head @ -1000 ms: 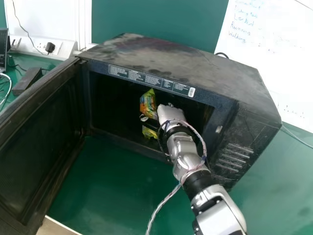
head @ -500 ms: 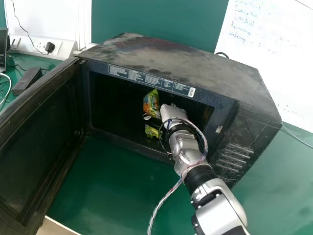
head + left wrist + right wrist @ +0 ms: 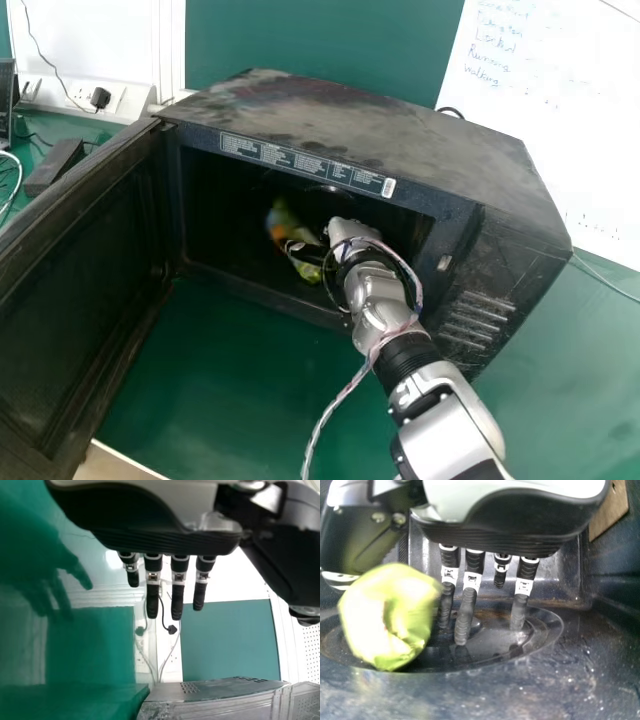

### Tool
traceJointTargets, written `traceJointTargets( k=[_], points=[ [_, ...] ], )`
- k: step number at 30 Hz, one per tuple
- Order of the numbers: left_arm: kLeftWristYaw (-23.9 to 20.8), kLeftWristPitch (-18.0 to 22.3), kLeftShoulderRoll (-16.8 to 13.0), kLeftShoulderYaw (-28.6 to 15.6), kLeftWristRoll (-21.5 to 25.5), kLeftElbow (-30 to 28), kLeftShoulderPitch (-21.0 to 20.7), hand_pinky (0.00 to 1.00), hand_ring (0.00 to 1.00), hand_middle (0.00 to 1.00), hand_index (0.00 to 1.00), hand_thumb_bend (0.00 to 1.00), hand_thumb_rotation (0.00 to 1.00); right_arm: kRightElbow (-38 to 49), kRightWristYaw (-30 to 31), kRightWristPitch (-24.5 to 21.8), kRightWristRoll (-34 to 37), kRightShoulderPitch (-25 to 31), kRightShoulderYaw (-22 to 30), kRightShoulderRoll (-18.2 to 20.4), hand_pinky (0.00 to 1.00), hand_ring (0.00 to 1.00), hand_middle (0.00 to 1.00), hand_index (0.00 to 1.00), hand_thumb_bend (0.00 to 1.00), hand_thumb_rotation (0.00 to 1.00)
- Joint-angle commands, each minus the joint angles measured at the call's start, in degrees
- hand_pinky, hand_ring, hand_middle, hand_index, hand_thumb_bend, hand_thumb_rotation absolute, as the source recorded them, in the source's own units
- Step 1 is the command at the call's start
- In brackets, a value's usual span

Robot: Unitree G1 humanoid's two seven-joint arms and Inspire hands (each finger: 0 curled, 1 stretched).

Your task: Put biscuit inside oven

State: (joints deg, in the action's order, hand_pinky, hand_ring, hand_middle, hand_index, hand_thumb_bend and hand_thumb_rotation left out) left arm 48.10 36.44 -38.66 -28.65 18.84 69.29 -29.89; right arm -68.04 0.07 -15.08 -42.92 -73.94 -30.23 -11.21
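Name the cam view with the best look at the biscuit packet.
Right wrist view: the packet is close and large, with nothing in front. The head view shows it farther off inside the oven, green and orange, partly covered by the right hand.

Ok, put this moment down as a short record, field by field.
oven: door open on the robot's left side
packet: yellow-green, inside the oven, on the thumb side of the right hand
right hand: inside the oven, fingers straight
packet contact: can't tell whether it touches the hand or the round plate
left hand: in the left wrist view, fingers straight
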Motion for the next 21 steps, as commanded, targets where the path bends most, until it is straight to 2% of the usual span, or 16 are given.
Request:
traceJointTargets(
  k=[1,4,8,12,21],
  points=[
    [-0.36,-0.06,-0.82,-0.55,0.58,-0.23,0.6,0.76,0.79,0.81,0.87,0.77,0.78,1.35,1.15,-1.51,-0.61,1.46,-1.22,0.62,0.7,0.76,0.82,0.87,1.0,0.78],
    [-0.92,0.01,-0.81,-0.29,0.26,-0.42,0.63,0.76,0.79,0.81,0.87,0.78,0.8,3.28,2.04,-2.97,-0.41,2.39,-1.46,0.69,0.75,0.84,0.92,0.94,1.0,0.85],
    [-0.34,0.14,-0.84,-0.36,0.42,-0.06,0.49,0.76,0.79,0.82,0.87,0.79,0.8,5.86,3.64,-4.44,-0.06,3.84,-1.5,0.27,0.8,0.91,0.99,0.98,1.0,0.91],
    [-0.42,0.28,-0.88,-0.31,0.29,0.02,0.56,0.77,0.8,0.82,0.88,0.79,0.8,7.21,4.0,-5.28,0.33,4.88,-1.05,-0.01,0.9,0.97,1.0,1.0,1.0,0.96],
    [-0.58,0.61,-0.92,-0.14,0.04,-0.02,0.65,0.77,0.8,0.82,0.88,0.78,0.8,8.72,3.78,-6.25,0.37,6.18,-0.73,-0.47,0.97,1.0,1.0,1.0,1.0,1.0]
  ],
)
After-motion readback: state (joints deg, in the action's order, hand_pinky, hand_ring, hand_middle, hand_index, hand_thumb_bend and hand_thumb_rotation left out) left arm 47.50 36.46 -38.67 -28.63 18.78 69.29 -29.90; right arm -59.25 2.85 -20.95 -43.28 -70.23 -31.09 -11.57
